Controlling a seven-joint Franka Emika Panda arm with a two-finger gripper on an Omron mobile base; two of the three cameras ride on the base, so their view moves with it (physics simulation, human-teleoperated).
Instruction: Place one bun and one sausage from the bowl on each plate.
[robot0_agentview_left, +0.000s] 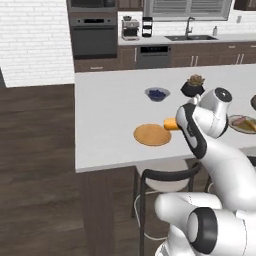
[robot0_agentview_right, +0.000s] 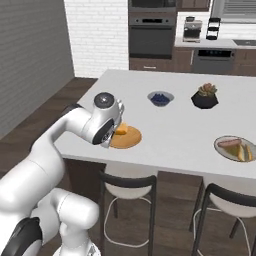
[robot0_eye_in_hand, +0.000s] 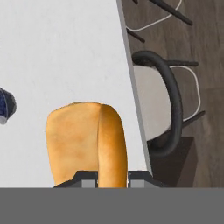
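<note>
1. Holding a bun between its closed fingers, your gripper hovers by the wooden plate on the counter.
2. You can see that plate bare.
3. Your grey plate carries what looks like a sausage and bun.
4. You still owe the wooden plate its bun and sausage.

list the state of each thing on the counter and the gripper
gripper: shut on bun, above the counter
bun: held, off the counter
wooden plate: bare
grey plate: holds a sausage and a bun
berry bowl: filled with blue berries
plant pot: upright
</note>
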